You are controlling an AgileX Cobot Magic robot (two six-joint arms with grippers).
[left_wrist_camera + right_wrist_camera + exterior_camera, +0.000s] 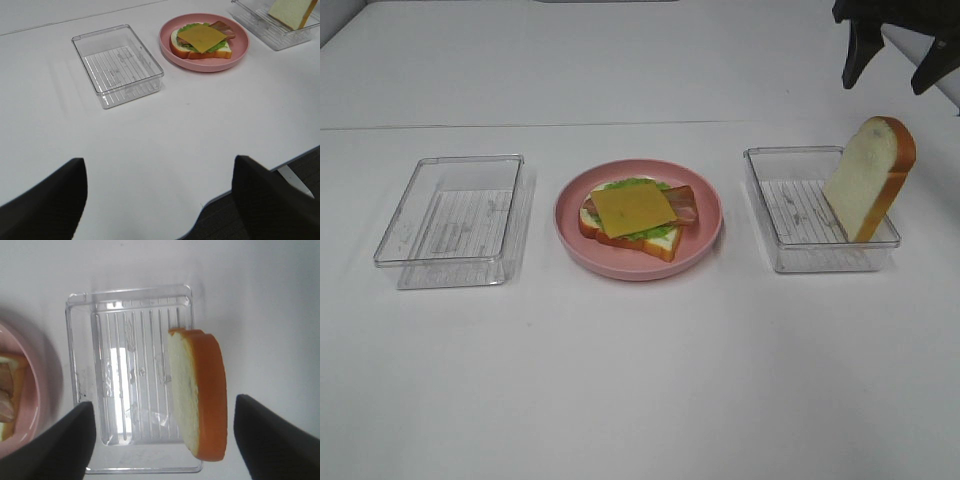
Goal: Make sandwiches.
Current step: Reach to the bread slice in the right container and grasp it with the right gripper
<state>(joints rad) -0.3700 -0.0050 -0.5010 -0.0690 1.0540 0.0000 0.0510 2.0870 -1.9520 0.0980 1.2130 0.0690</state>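
One slice short: sitting open-faced on the pink plate [570, 225], the sandwich [635, 215], cheese uppermost. Leaning upright in the right tray [790, 255], the last bread slice [870, 180]. Hovering above it, right gripper [162, 427] spread; left gripper [157, 200] spread, idling over counter [640, 380].

Right gripper [162, 432] is high above the right tray [760, 190], jaws wide, nothing between them and you. Bread slice [868, 178] leans on that tray's outer wall, top edge above the rim; the tray's inner side is bare. Left gripper [155, 200] hangs over bare table [640, 380]. Left tray [395, 240] open. Plate [700, 245] carries the stack [635, 215] between trays.
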